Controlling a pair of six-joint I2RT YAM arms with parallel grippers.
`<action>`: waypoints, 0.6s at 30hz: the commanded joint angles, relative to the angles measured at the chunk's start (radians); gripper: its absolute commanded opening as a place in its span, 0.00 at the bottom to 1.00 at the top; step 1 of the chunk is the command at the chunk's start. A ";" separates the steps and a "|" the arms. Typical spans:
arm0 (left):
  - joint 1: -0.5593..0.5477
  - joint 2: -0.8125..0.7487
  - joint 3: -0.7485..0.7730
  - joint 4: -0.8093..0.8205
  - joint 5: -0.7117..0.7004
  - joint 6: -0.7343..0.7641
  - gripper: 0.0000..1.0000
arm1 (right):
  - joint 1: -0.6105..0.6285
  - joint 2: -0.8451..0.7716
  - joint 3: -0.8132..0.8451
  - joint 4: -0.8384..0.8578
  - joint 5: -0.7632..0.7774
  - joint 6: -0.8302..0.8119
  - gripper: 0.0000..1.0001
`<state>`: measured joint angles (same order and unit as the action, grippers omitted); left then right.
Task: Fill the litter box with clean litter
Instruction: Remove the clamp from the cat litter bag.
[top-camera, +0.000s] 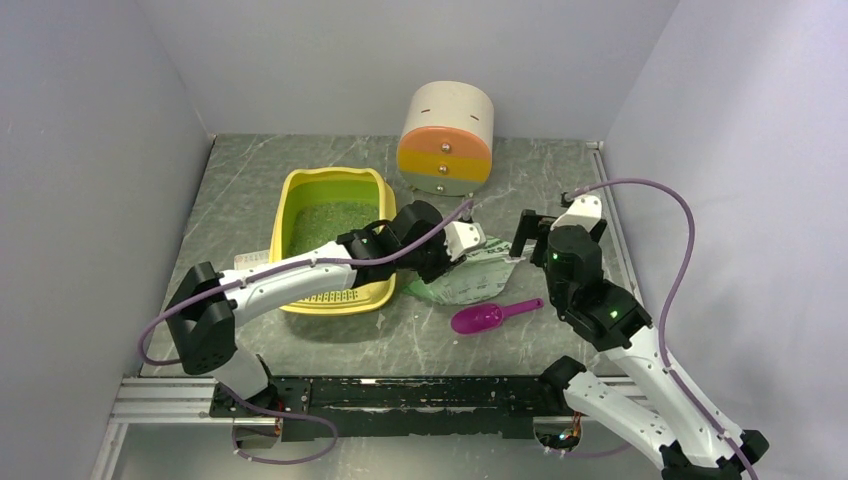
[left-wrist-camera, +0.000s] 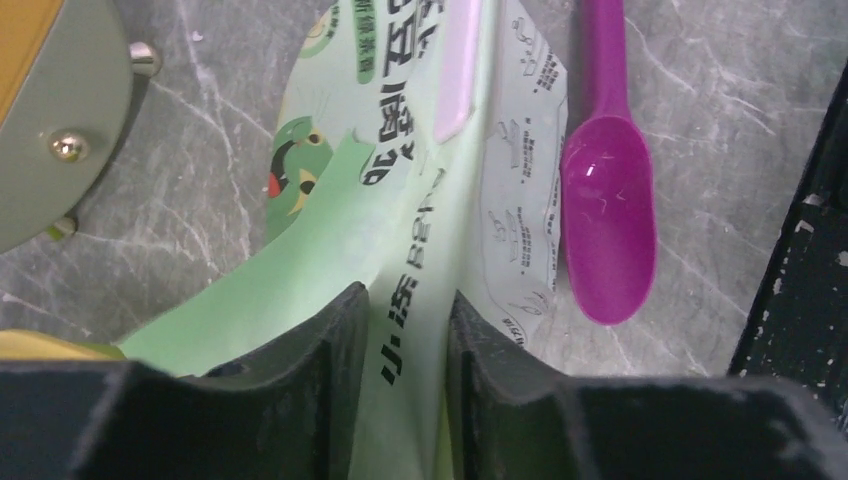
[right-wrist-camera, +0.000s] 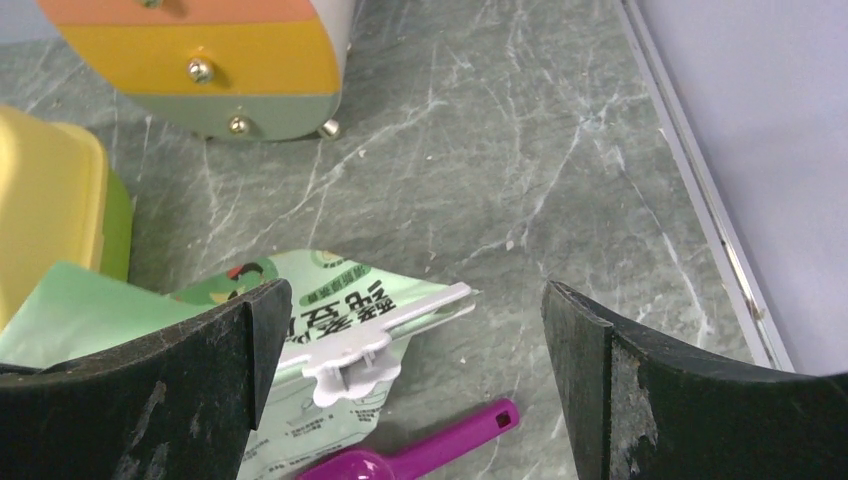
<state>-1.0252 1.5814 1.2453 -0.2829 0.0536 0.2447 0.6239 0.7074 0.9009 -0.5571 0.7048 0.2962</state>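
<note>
The yellow litter box lies left of centre with greenish-grey clean litter inside. Its corner also shows in the right wrist view. My left gripper is shut on the edge of the pale green printed bag, just right of the box. In the left wrist view the bag is pinched between the black fingers. My right gripper is open and empty, right of the bag. In its wrist view the gripper is above the bag and its white clip.
A magenta scoop lies on the table in front of the bag, also in the left wrist view and the right wrist view. A round beige-orange-yellow drawer cabinet stands at the back. White walls enclose the table.
</note>
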 joint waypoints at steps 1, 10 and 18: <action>0.011 0.045 0.023 -0.031 0.081 -0.006 0.31 | -0.001 -0.023 -0.036 0.088 -0.098 -0.124 1.00; 0.112 0.028 -0.008 0.003 0.246 0.008 0.05 | -0.001 -0.031 -0.095 0.139 -0.315 -0.519 1.00; 0.151 -0.022 -0.009 -0.028 0.348 0.118 0.05 | -0.002 -0.067 -0.049 0.064 -0.559 -0.787 0.90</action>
<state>-0.8902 1.5970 1.2282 -0.2550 0.3046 0.2897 0.6239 0.6628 0.8120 -0.4553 0.3088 -0.3080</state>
